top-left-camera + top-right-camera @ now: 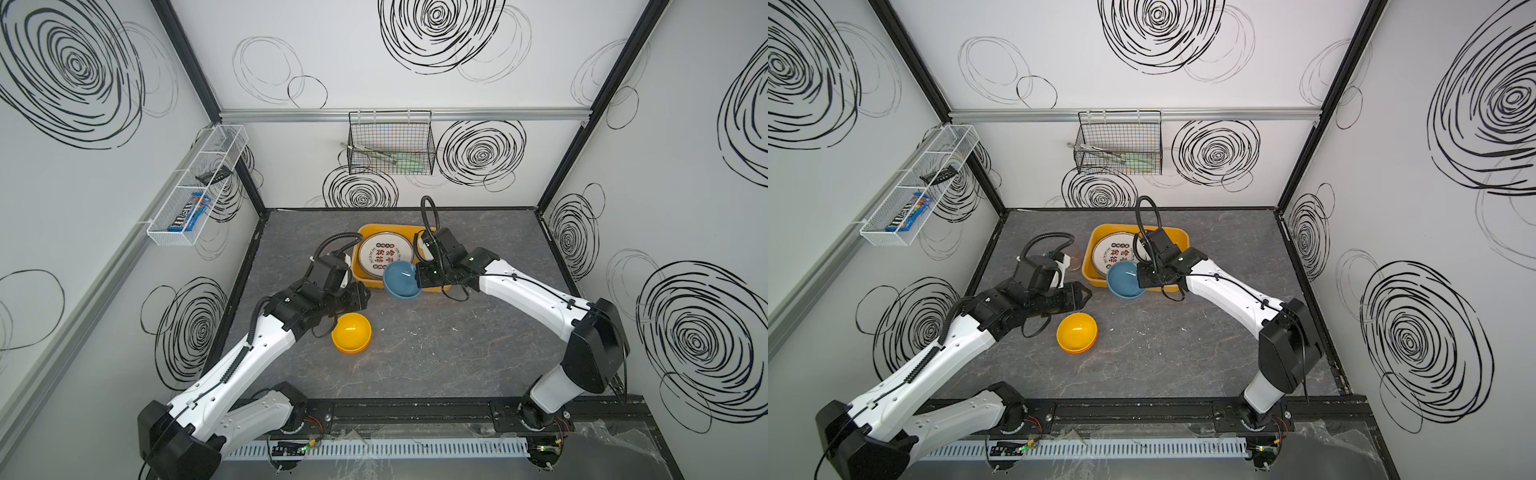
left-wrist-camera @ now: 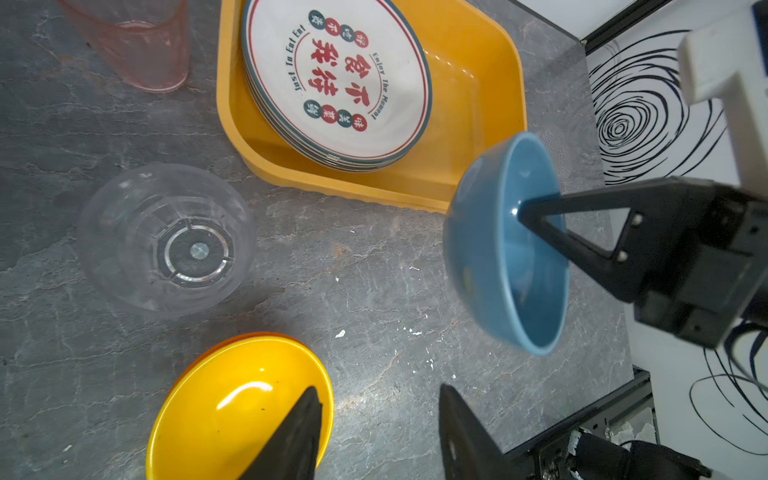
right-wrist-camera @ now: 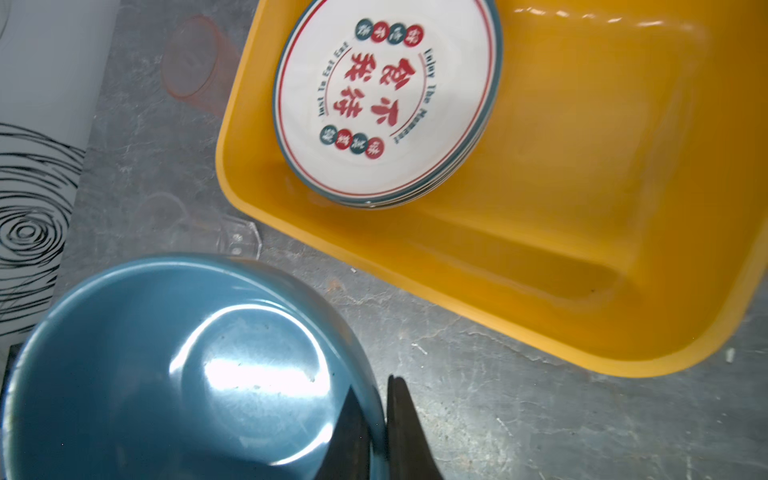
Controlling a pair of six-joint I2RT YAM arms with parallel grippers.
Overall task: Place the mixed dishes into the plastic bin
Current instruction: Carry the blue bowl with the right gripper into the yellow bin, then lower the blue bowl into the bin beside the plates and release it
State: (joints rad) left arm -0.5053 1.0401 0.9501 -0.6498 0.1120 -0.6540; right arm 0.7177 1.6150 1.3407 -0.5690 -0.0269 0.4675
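Observation:
My right gripper (image 3: 380,395) is shut on the rim of a blue bowl (image 1: 402,279), one finger inside and one outside. It holds the bowl tilted above the near edge of the yellow-orange plastic bin (image 1: 368,230). A stack of white plates (image 1: 385,253) with red characters lies in the bin's left half. My left gripper (image 2: 378,390) is open over bare table, beside stacked orange bowls (image 1: 351,332). The left wrist view shows a clear cup (image 2: 166,237) upright and a pink cup (image 2: 137,45) on the table, left of the bin (image 2: 469,83).
A black wire basket (image 1: 390,143) hangs on the back wall and a white mesh shelf (image 1: 195,187) on the left wall. The bin's right half (image 3: 582,166) holds nothing. Grey tabletop stretches in front of the arms and to the right.

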